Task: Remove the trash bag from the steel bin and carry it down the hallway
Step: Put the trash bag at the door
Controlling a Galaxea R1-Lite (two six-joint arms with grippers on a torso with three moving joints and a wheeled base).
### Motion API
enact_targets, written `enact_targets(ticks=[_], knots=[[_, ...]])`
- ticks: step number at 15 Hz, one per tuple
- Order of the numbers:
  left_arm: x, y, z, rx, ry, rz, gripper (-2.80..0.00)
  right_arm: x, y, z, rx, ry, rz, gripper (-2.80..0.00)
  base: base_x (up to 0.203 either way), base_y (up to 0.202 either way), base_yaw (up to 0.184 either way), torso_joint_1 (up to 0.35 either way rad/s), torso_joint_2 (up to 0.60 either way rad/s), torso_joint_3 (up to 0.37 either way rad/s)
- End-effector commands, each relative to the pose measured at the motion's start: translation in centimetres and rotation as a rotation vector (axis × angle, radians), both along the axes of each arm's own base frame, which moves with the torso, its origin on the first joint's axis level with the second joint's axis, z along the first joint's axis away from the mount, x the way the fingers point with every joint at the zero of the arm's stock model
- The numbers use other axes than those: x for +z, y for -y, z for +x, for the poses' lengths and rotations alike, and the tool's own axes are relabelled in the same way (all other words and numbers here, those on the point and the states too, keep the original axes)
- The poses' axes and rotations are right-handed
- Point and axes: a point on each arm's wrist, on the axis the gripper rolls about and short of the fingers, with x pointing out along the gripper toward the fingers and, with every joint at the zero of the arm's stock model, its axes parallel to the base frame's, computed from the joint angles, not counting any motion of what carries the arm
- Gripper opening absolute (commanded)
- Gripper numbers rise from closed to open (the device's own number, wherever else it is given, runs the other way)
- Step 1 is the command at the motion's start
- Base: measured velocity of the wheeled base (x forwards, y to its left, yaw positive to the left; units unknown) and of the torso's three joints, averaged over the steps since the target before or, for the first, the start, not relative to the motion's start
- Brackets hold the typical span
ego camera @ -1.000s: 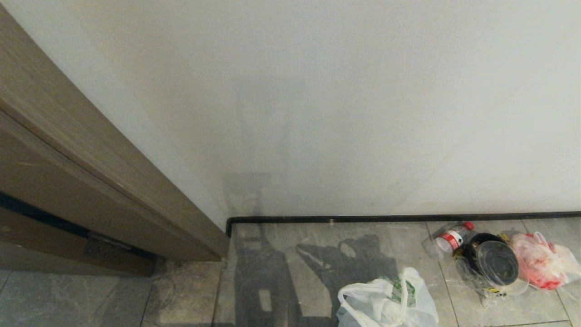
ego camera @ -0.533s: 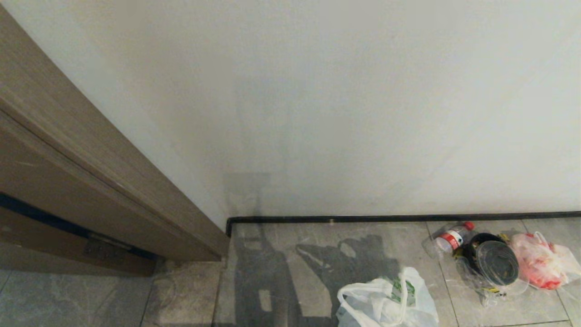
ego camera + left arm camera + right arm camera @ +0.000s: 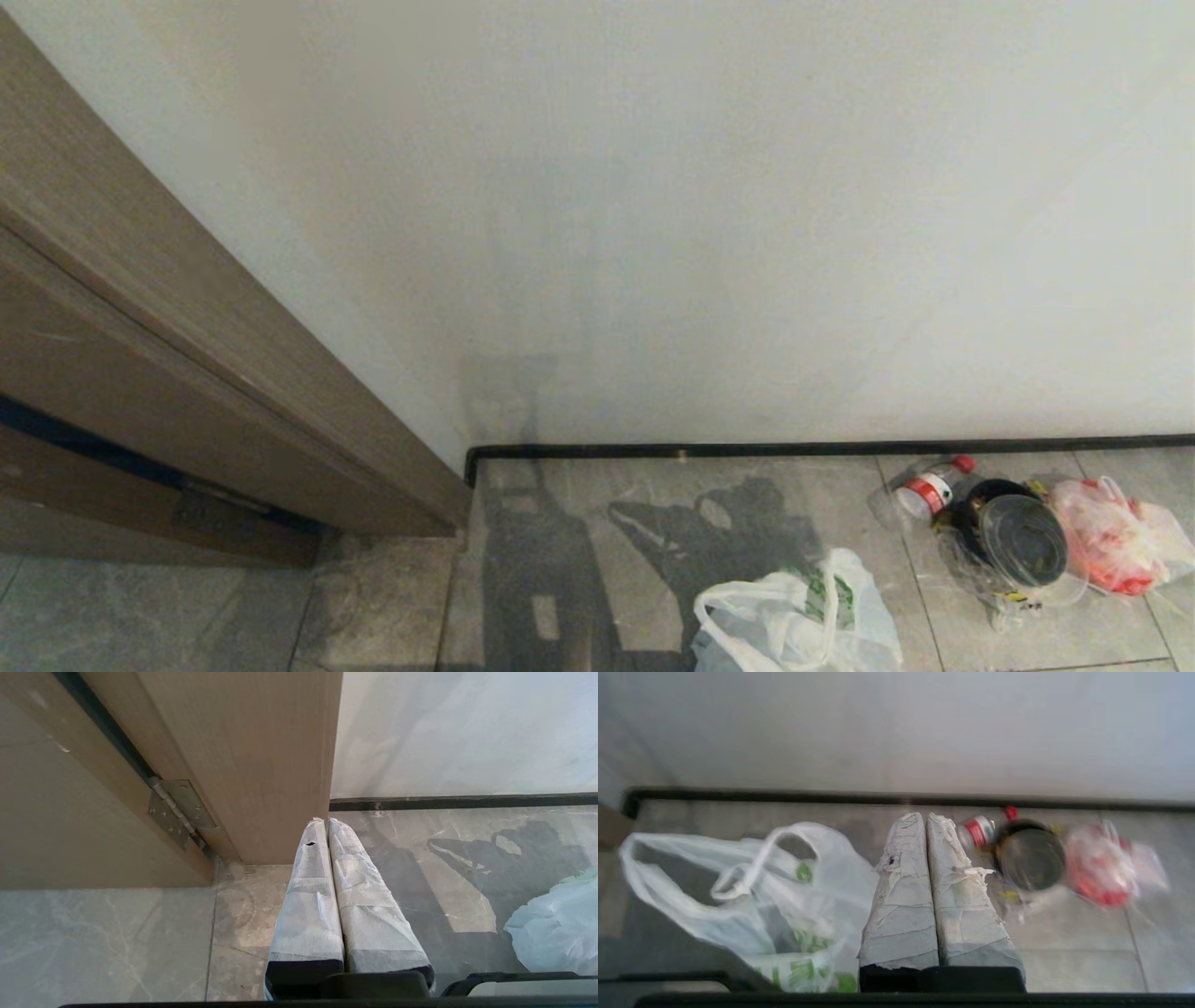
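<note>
Trash bag (image 3: 798, 623) lies slumped on the hallway floor tiles (image 3: 597, 579), loop handles loose, short of the black baseboard (image 3: 822, 448). Along the baseboard beyond it: red-capped bottle (image 3: 929, 487), black round container (image 3: 1019, 539), clear bag with red contents (image 3: 1116, 537). Right gripper (image 3: 924, 817) above the bag, fingers pressed together, empty. Left gripper (image 3: 325, 822) near the wooden door frame (image 3: 252, 765), fingers pressed together, empty.

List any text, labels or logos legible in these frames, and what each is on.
None can be read.
Trash bag: green printed marks, too blurred and crumpled to read.
Bottle: red-and-white label, print too small to read.
Red-filled bag: no legible print.
Black container, wall, door frame and floor: no text visible.
</note>
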Motion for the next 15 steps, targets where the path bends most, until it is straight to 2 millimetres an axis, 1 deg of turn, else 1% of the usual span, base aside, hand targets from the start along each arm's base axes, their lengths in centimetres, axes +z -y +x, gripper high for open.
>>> enact_targets(ticks=[1,3,4,5,13,15], knots=[[0.0,0.0,0.0,0.000,0.000,-0.001,-2.80,-0.2,-0.1,-0.1,0.026,0.081,0.007,-2.80,0.000,0.000,0.000,0.000,0.00,0.000],[0.0,0.0,0.0,0.000,-0.001,0.000,-2.80,-1.3,-0.1,-0.1,0.044,-0.050,0.014,-2.80,0.000,0.000,0.000,0.000,0.00,0.000],[0.0,0.0,0.0,0.000,-0.001,-0.001,-2.80,-1.3,-0.1,-0.1,0.046,-0.048,0.033,-2.80,0.000,0.000,0.000,0.000,0.00,0.000],[0.0,0.0,0.0,0.000,-0.001,0.000,-2.80,-1.1,-0.1,-0.1,0.049,-0.009,0.060,-2.80,0.000,0.000,0.000,0.000,0.00,0.000],[0.0,0.0,0.0,0.000,-0.001,-0.003,-2.80,-1.1,-0.1,0.0,0.048,-0.006,0.066,-2.80,0.000,0.000,0.000,0.000,0.00,0.000],[0.0,0.0,0.0,0.000,-0.001,-0.003,-2.80,-1.1,-0.1,0.0,0.048,-0.006,0.066,-2.80,0.000,0.000,0.000,0.002,0.00,0.072]])
